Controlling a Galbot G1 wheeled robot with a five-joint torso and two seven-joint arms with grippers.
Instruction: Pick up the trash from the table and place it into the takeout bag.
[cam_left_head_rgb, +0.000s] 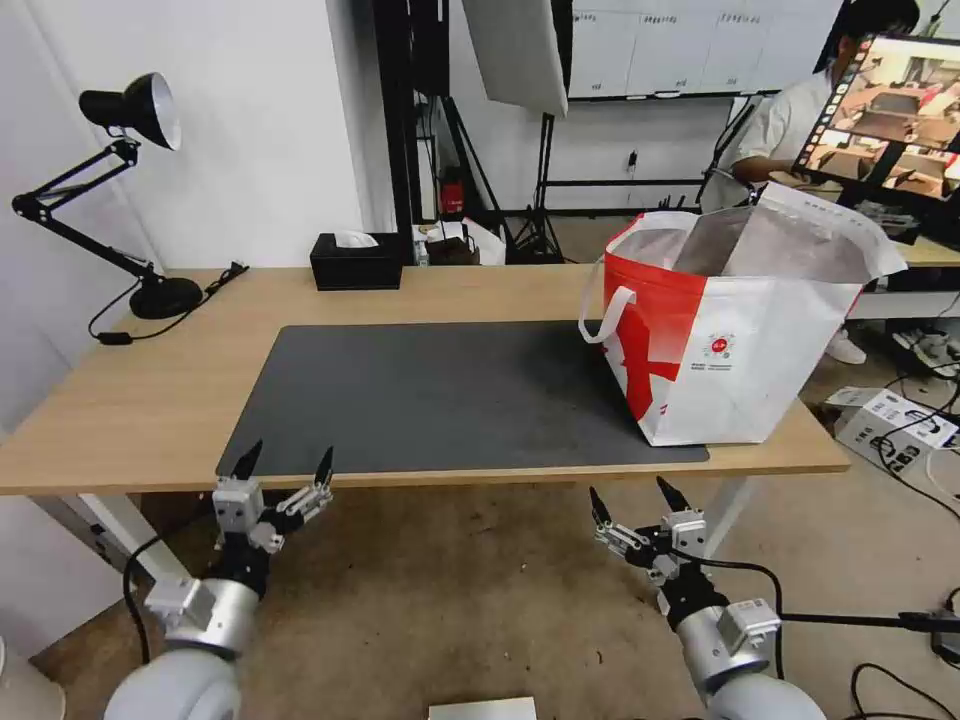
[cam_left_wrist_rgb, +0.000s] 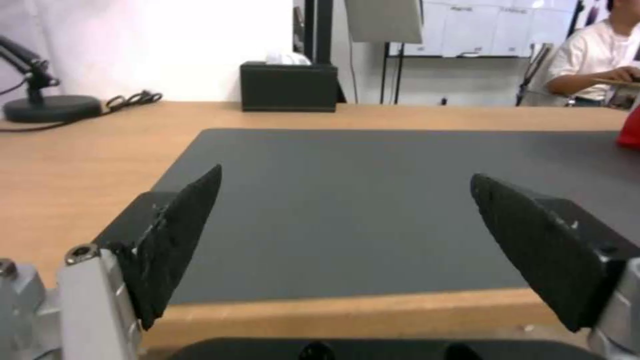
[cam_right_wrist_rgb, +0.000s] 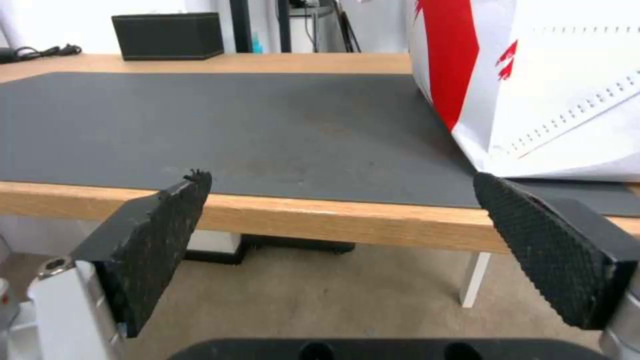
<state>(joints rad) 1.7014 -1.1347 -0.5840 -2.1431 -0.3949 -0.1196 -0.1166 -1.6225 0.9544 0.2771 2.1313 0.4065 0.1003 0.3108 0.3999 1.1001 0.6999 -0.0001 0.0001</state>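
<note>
The takeout bag (cam_left_head_rgb: 730, 370) stands open on the table's (cam_left_head_rgb: 130, 400) right end, its corner resting on the dark grey mat (cam_left_head_rgb: 440, 390); silver lining shows inside. The trash is out of view. My left gripper (cam_left_head_rgb: 288, 455) hangs open just off the table's front edge, level with the mat's left corner; its wrist view looks across the bare mat (cam_left_wrist_rgb: 373, 190). My right gripper (cam_left_head_rgb: 630, 490) is open too, lower down in front of the table edge (cam_right_wrist_rgb: 320, 212), with the takeout bag (cam_right_wrist_rgb: 547, 85) close beyond it. Nothing sits between either gripper's fingers.
A black tissue box (cam_left_head_rgb: 356, 262) sits at the table's back edge. A black desk lamp (cam_left_head_rgb: 140, 200) and its cable occupy the back left corner. On the floor to the right lie a white box and cables (cam_left_head_rgb: 890, 420).
</note>
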